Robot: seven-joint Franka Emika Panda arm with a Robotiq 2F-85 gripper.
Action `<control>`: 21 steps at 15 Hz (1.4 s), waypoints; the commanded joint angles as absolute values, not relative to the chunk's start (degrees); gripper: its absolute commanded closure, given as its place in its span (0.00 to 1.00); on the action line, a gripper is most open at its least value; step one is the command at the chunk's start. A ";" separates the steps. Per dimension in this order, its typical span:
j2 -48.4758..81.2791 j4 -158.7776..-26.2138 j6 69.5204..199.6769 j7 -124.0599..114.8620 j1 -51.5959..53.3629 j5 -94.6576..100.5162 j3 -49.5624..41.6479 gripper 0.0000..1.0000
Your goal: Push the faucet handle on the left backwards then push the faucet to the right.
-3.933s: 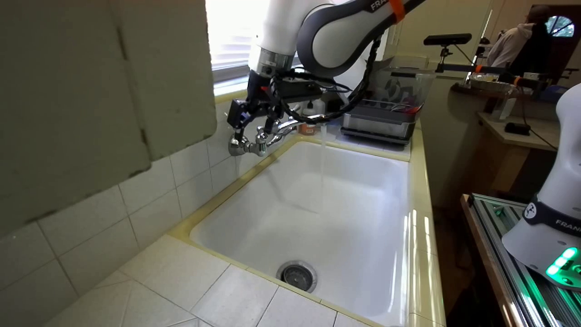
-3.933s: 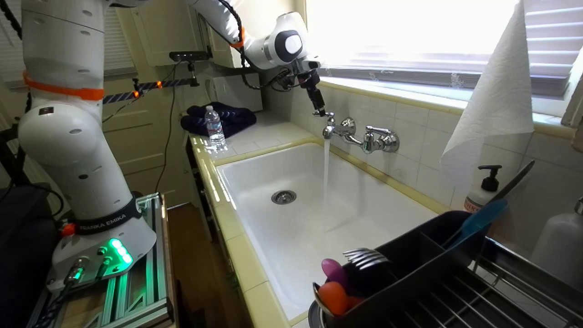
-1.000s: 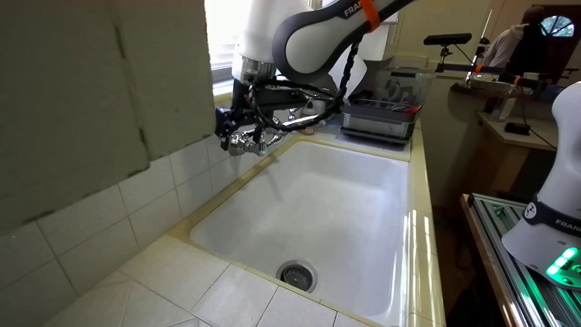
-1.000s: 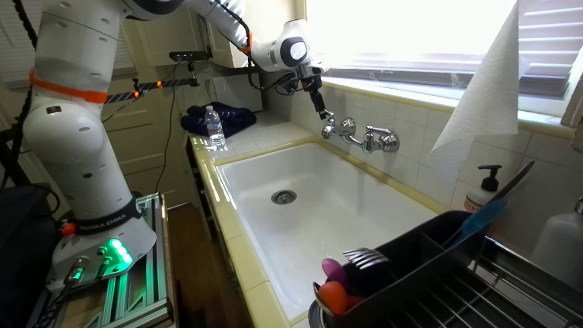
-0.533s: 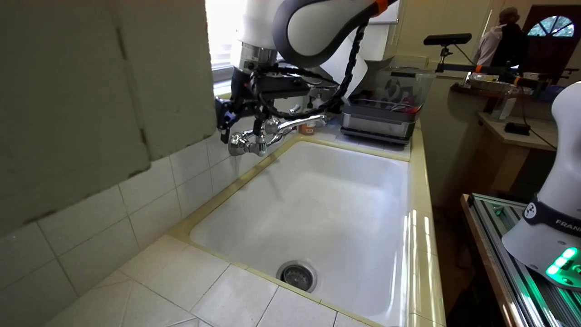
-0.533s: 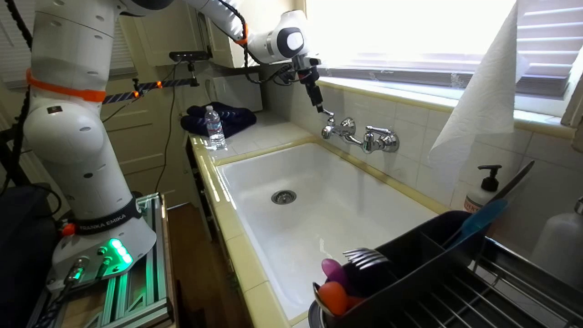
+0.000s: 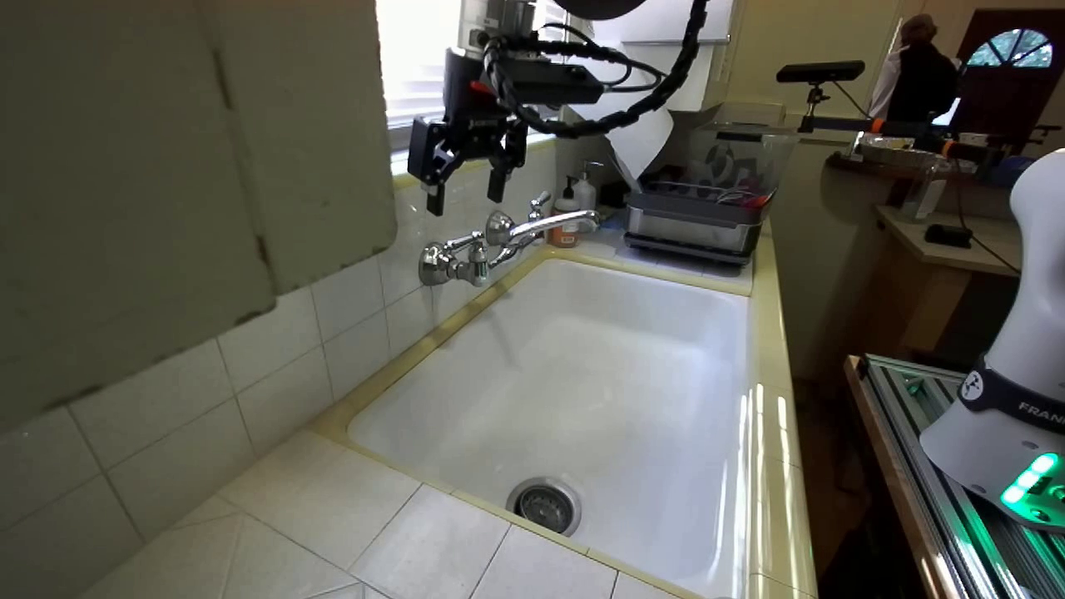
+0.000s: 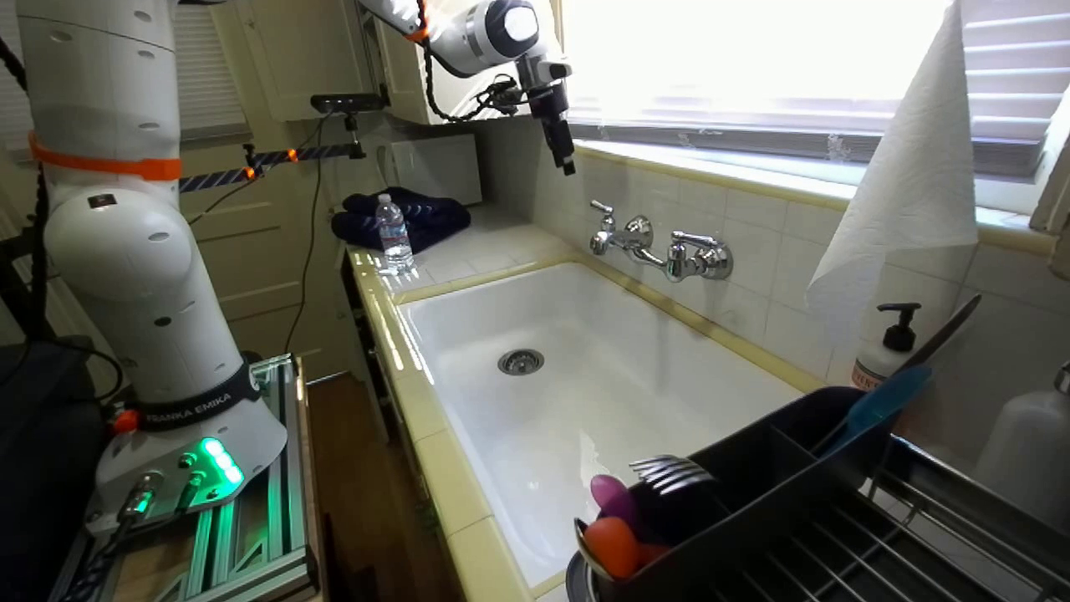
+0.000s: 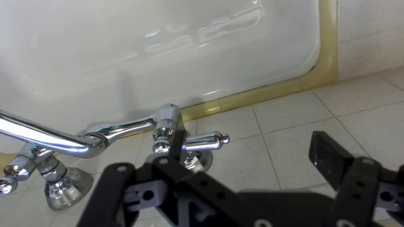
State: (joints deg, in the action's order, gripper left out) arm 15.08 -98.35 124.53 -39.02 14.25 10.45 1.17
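A chrome wall faucet stands over the sink with a lever on each side. The left lever, on the drain side, [image 7: 460,242] [image 8: 603,209] points along the wall toward the drain end. It also shows in the wrist view [image 9: 206,141]. The right lever [image 8: 698,240] is at the other end. The spout [image 7: 553,221] [image 9: 47,138] reaches out over the sink, and no water runs from it. My gripper [image 7: 466,193] [image 8: 570,167] is open and holds nothing. It hangs above the left lever, apart from it. In the wrist view [image 9: 249,142], one finger covers the lever's base.
A white sink [image 7: 732,399] lies below. The tiled wall [image 8: 761,217], windowsill [image 8: 736,176] and a cabinet [image 7: 291,166] stand nearby. A dish rack [image 8: 752,502], soap bottle [image 8: 878,355] and paper towel [image 8: 903,184] are at the far side from the drain. A water bottle [image 8: 393,234] stands near the drain end.
The running water has stopped. The left lever has swung from pointing outward to pointing toward the drain end. My gripper has since risen away from it.
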 commanded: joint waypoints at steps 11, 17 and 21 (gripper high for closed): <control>5.09 -108.01 126.30 -34.77 5.10 10.59 -0.26 0.00; 4.29 -109.51 126.87 -34.37 4.50 10.57 -0.22 0.00; 4.25 -109.52 126.87 -34.37 4.49 10.57 -0.21 0.00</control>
State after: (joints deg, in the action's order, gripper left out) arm 4.24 -109.61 126.99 -34.38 5.13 10.54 -0.86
